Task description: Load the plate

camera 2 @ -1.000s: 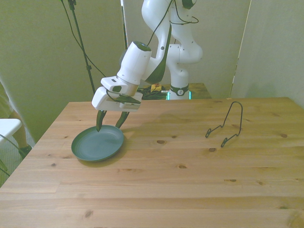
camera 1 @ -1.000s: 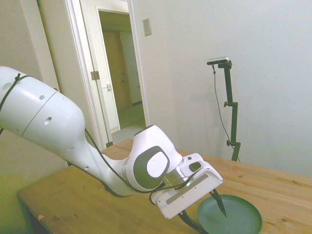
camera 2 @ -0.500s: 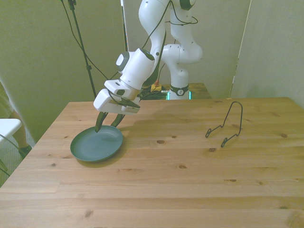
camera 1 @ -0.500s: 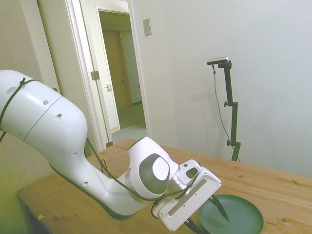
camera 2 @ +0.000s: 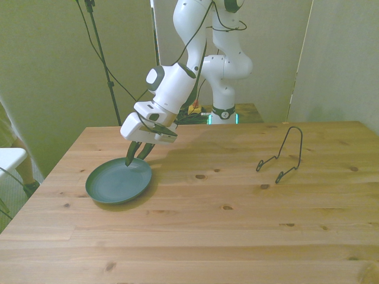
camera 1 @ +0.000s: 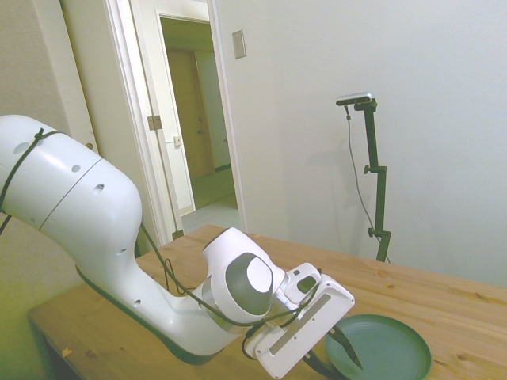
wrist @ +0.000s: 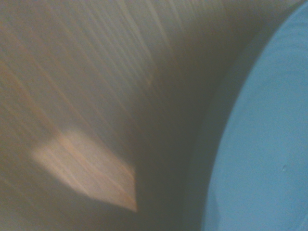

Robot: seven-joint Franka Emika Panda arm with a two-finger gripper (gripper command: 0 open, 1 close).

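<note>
The dark teal-green plate (camera 2: 117,184) lies flat on the wooden table near the front view's left; it also shows in the side view (camera 1: 384,348) and, blurred, fills one side of the wrist view (wrist: 262,144). My gripper (camera 2: 137,156) is tilted down over the plate's far rim. Its fingers are still apart and straddle that rim. One dark finger (camera 1: 346,351) reaches inside the plate. The other sits outside the rim and is mostly hidden behind the hand in the side view. The plate rests on the table.
A black wire plate rack (camera 2: 283,155) stands on the table at the front view's right, well away from the plate. The table's edge (camera 2: 50,171) runs close to the plate on the front view's left. Bare wood (camera 2: 207,213) lies between plate and rack.
The gripper has come lower over the plate's far rim and its fingers have narrowed. The plate has slid slightly toward the front view's left.
</note>
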